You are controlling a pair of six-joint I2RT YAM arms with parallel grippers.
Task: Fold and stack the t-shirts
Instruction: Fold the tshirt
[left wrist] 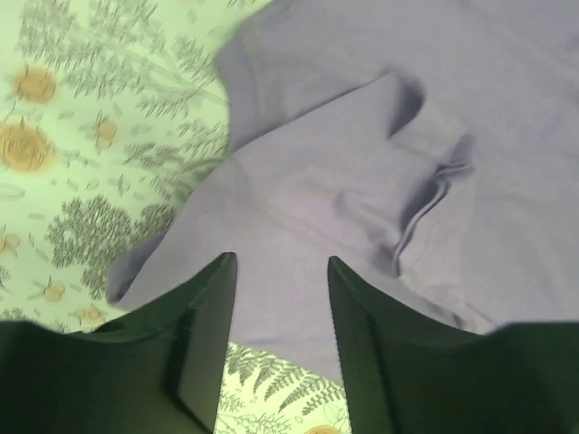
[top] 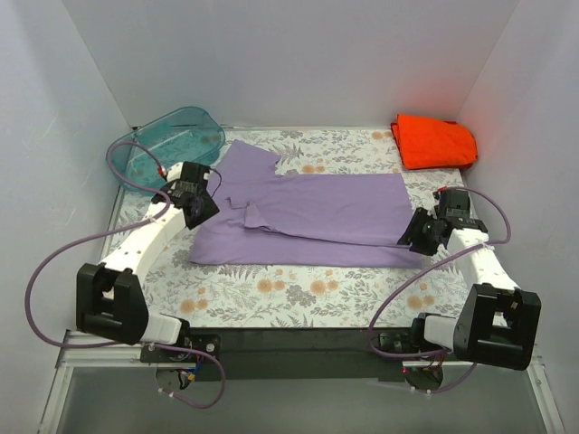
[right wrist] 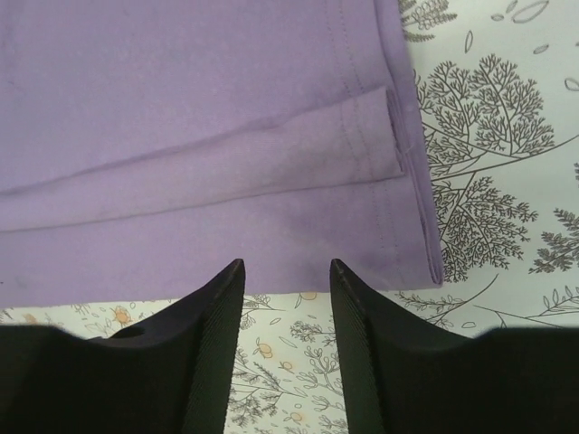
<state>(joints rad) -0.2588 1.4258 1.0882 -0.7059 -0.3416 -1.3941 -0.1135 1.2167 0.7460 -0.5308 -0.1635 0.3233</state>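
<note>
The purple shirt [top: 317,212] lies flat across the middle of the worktop [top: 298,294], its length running left to right. An upper layer is folded over a lower one, whose near edge shows beneath it, and a sleeve points toward the far left. The orange shirt [top: 434,142] sits as a folded bundle in the far right corner, well apart from the purple one. The left gripper [top: 201,210] is at the purple shirt's left end, over wrinkled cloth by a sleeve hem; its jaws stand partly apart with nothing pinched between them. The right gripper [top: 414,233] is at the shirt's right hem, near its near corner, jaws likewise partly apart and holding nothing. Whether either gripper's tips touch the cloth cannot be told. A teal tub [top: 181,110] stands in the far left corner, just beyond the sleeve.
</note>
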